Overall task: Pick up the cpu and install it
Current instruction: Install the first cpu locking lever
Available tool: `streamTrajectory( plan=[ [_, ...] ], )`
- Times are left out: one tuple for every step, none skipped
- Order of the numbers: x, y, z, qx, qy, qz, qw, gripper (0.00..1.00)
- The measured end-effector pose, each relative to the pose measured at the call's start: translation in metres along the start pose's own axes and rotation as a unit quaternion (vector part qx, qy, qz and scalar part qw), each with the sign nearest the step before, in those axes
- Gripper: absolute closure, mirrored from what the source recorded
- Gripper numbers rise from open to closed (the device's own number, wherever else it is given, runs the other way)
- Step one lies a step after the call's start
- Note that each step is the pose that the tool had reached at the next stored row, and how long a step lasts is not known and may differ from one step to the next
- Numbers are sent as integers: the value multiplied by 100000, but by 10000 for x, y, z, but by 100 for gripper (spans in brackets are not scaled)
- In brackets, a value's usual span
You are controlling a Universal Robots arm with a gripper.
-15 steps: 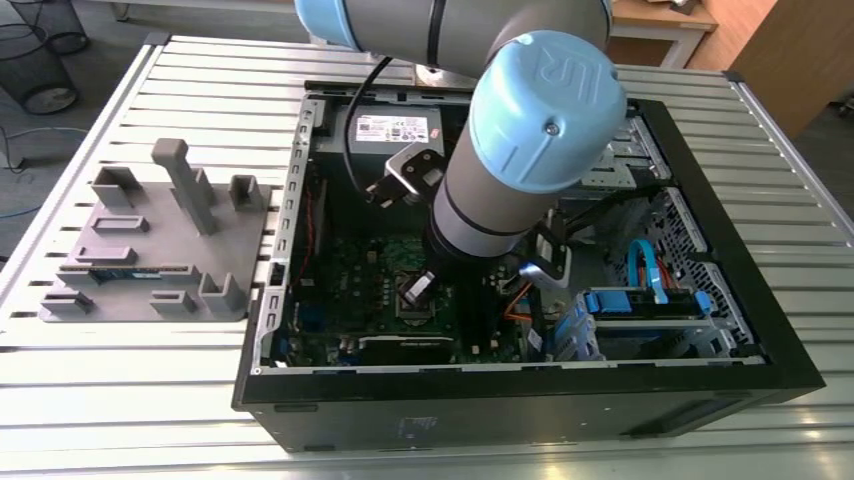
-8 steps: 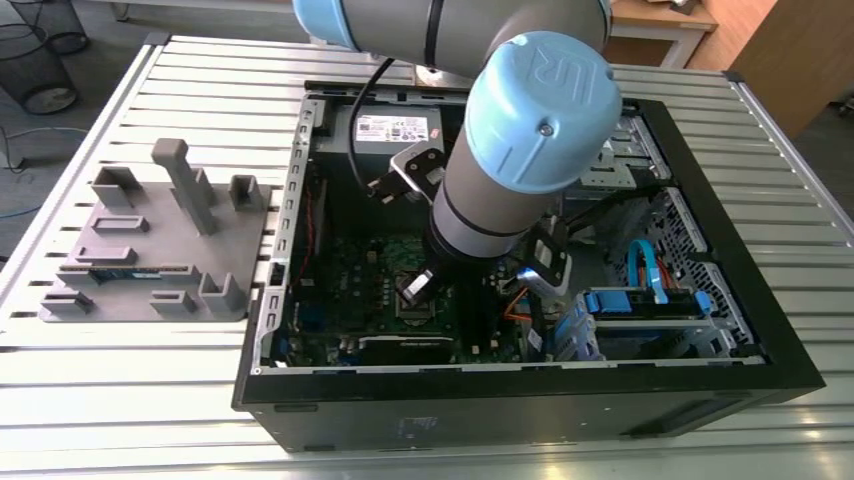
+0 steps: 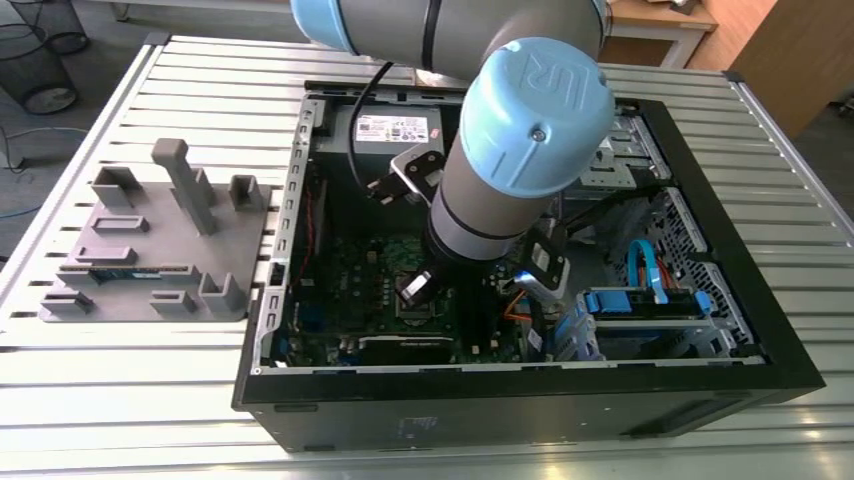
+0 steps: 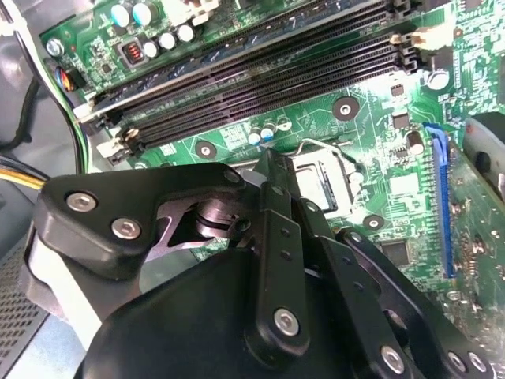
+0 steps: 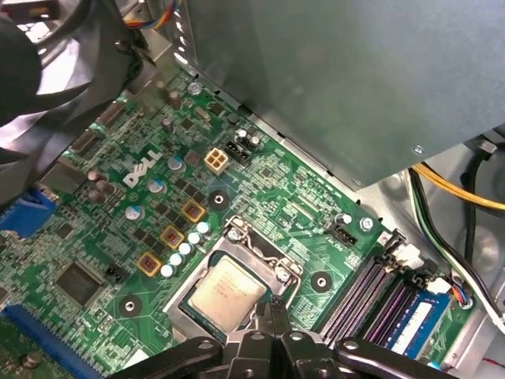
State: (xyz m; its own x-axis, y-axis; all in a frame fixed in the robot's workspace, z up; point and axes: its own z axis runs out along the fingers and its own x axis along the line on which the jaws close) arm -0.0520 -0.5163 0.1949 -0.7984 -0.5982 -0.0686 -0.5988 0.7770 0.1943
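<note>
Black gripper (image 5: 274, 314), in both wrist views: fingers pressed together, nothing between them. Tips sit right over one edge of the cpu (image 5: 226, 290); can't tell if they touch it.

1. cpu: flat square chip w/ pale metal top, lying in the socket (image 5: 254, 249), metal frame around it. Print on top too faint to make out.
2. motherboard (image 5: 308, 197): green, w/ a white logo (image 5: 146, 170) printed near the capacitors and small white component markings throughout.
3. memory slots (image 5: 359, 296): black, just beside the socket. One holds a blue memory stick (image 5: 422, 320) w/ a white label.
4. white connector (image 5: 217, 160): square, 4-pin, near the socket.
5. yellow wires (image 5: 458, 185): run beside the grey metal box (image 5: 355, 79).
6. pc case (image 3: 534, 400): black, side off, lying flat on the slatted metal table (image 3: 134, 400).
7. arm (image 3: 521, 150): grey w/ blue cap bearing raised lettering. Enters the case from 12 o'clock in the exterior view.
8. white label (image 3: 394, 128): on the box at 12 o'clock inside the case, barcode-type print.
9. blue cables (image 3: 641, 265): approx 4 o'clock inside the case.
10. grey fixture block (image 3: 147, 250): 9 o'clock of the case, right beside it.
11. wire bin (image 3: 40, 60): 10 o'clock, off the table.
</note>
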Motion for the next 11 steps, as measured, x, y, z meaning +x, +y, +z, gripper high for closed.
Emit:
streamTrajectory(
  plan=[
    [0,-1,4,55,-117,649,99998,89],
    [0,-1,8,91,-227,1186,99993,89],
    [0,-2,11,122,-326,1668,99985,89],
    [0,-2,14,150,-415,2092,99977,89],
    [1,-3,19,181,-520,2588,99965,89],
    [2,-4,25,234,-655,3312,99943,89],
    [3,-5,30,292,-806,4091,99913,89],
    [3,-6,35,343,-951,4828,99878,89],
    [2,-6,37,388,-1067,5445,99845,89],
    [2,-6,37,412,-1126,5722,99829,89],
    [3,-6,37,415,-1134,5755,99827,89]
  ],
)
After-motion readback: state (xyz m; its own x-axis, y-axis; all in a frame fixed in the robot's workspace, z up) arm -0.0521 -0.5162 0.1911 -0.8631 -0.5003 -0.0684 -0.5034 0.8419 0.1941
